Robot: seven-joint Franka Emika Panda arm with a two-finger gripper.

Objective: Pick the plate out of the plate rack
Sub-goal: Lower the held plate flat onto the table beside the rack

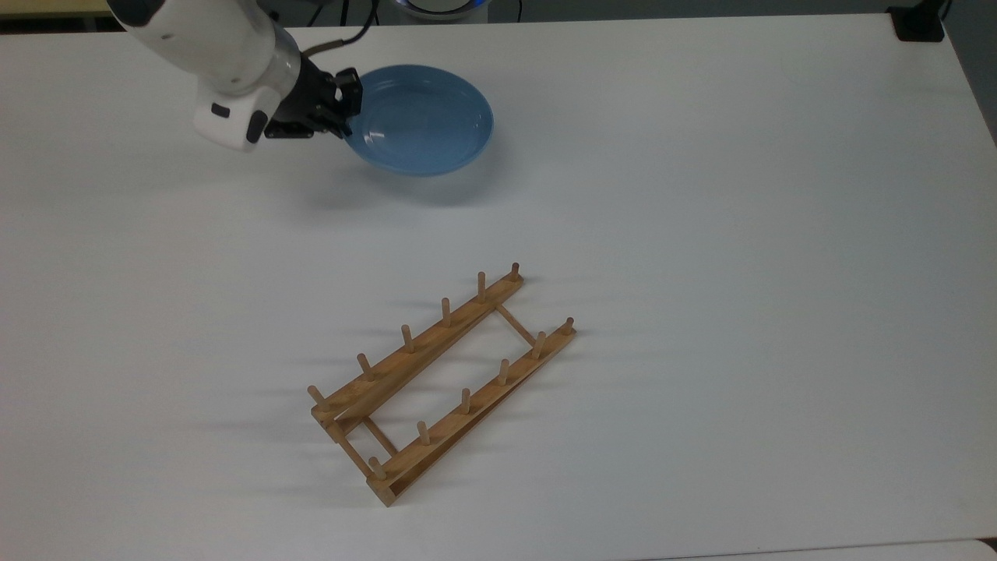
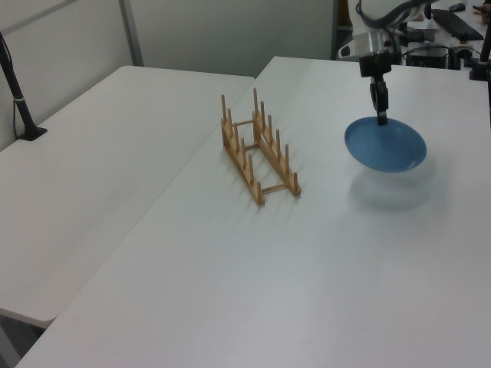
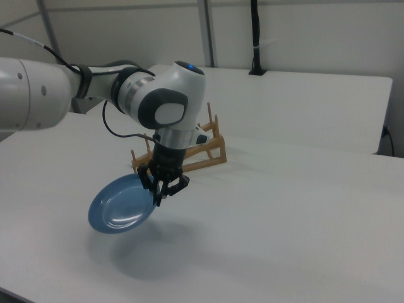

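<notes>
One pincer point(image 1: 343, 117) grips the light-blue plate point(image 1: 424, 121) by its rim, fingers closed on the edge, holding it just above the white counter point(image 1: 701, 234) near the top view's upper edge. Well apart, the wooden plate rack point(image 1: 440, 382) sits with bare pegs near the counter's middle. No readable writing shows.

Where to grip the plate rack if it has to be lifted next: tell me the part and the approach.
Grip the plate rack across one long rail, between two pegs near mid-length, coming straight down. The rails are narrow and the upright pegs leave gaps there; the middle should balance best.
</notes>
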